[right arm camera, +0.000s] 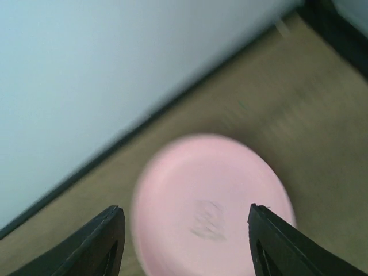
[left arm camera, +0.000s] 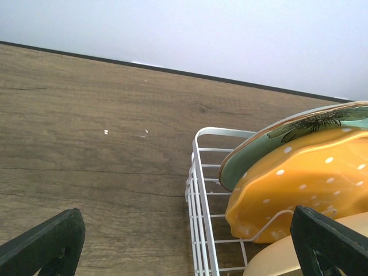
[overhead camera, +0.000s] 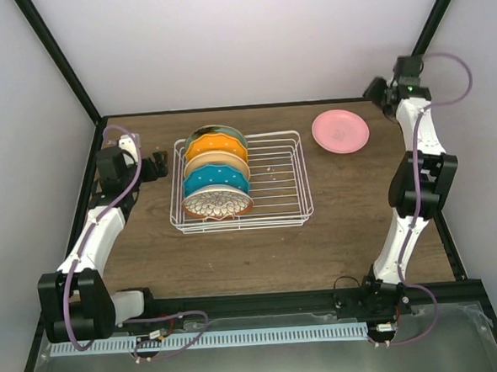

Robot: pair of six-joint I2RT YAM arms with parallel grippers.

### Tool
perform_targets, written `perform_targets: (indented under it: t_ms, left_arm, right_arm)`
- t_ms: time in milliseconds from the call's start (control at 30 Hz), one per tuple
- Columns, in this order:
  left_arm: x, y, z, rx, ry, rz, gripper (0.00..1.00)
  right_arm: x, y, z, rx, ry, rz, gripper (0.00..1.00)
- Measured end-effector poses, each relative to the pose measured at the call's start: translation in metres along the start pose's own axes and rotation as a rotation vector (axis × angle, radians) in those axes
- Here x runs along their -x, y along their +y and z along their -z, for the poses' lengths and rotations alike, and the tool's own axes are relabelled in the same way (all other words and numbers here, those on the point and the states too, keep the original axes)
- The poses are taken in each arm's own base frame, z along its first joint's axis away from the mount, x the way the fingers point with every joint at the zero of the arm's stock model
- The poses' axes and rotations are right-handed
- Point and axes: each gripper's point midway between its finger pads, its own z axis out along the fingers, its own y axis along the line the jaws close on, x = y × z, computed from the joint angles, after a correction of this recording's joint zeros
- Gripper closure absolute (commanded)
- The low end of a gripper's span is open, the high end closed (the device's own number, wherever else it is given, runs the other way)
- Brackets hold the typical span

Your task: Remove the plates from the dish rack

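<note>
The pink plate (overhead camera: pixel 340 131) lies flat on the tabletop (overhead camera: pixel 352 222), the right hand (right arm camera: pixel 185 208) open near it. The left hand (overhead camera: pixel 158 164) is open beside the dish rack (overhead camera: pixel 297 183).

A dark brown wooden table (overhead camera: pixel 360 221) with long, streaky grain fills the middle of the overhead view. A thin black border (overhead camera: pixel 264 301) frames it, widest at 6 o'clock. Plain pale walls close it in: the back wall (overhead camera: pixel 248 34) at 12 o'clock, a left wall (overhead camera: pixel 17 124) at 9 and a right wall (overhead camera: pixel 490 137) at 3. Two black posts lean inward along the corners, one (overhead camera: pixel 55 59) at 11 o'clock and the other (overhead camera: pixel 436 14) at 1. At 6 o'clock, below the border, a white slotted strip (overhead camera: pixel 266 337) runs across a grey surface (overhead camera: pixel 243 368). A few white specks (left arm camera: pixel 106 132) dot the wood near the back edge. The light is soft and even, and shadows are faint.
</note>
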Motion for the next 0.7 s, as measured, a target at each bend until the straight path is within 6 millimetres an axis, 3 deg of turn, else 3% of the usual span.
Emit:
perform_targets:
  t_ms: [100,167,233,267,367,433,533,600,700]
  left_arm:
    - [0.000,0.000,0.000,0.000,0.002,-0.007,0.00]
    - [-0.002,0.001,-0.002,0.001,0.006,-0.012,0.00]
    - [-0.003,0.001,-0.004,0.002,0.014,-0.011,0.00]
    - [-0.004,0.002,-0.005,0.002,0.017,-0.010,0.00]
    - [-0.005,0.002,-0.006,0.003,0.023,-0.010,0.00]
    - [-0.005,0.002,-0.006,0.003,0.024,-0.011,0.00]
    - [-0.005,0.002,-0.006,0.005,0.026,-0.012,0.00]
    - [-0.005,0.002,-0.006,0.005,0.026,-0.012,0.00]
    - [-0.005,0.002,-0.006,0.004,0.026,-0.013,0.00]
  right_arm:
    - [0.031,0.076,0.052,0.170,-0.143,0.243,0.38]
    - [0.017,0.144,0.095,0.323,-0.202,0.430,0.38]
    - [-0.026,0.216,0.138,0.509,-0.237,0.649,0.39]
    - [-0.058,0.247,0.158,0.602,-0.247,0.763,0.41]
    - [-0.182,0.306,0.205,0.866,-0.203,1.075,0.42]
    - [-0.258,0.313,0.224,0.997,-0.134,1.217,0.43]
    - [-0.331,0.295,0.236,1.090,-0.049,1.359,0.44]
    - [-0.358,0.281,0.243,1.118,-0.023,1.427,0.45]
    - [-0.381,0.268,0.262,1.162,-0.031,1.504,0.46]
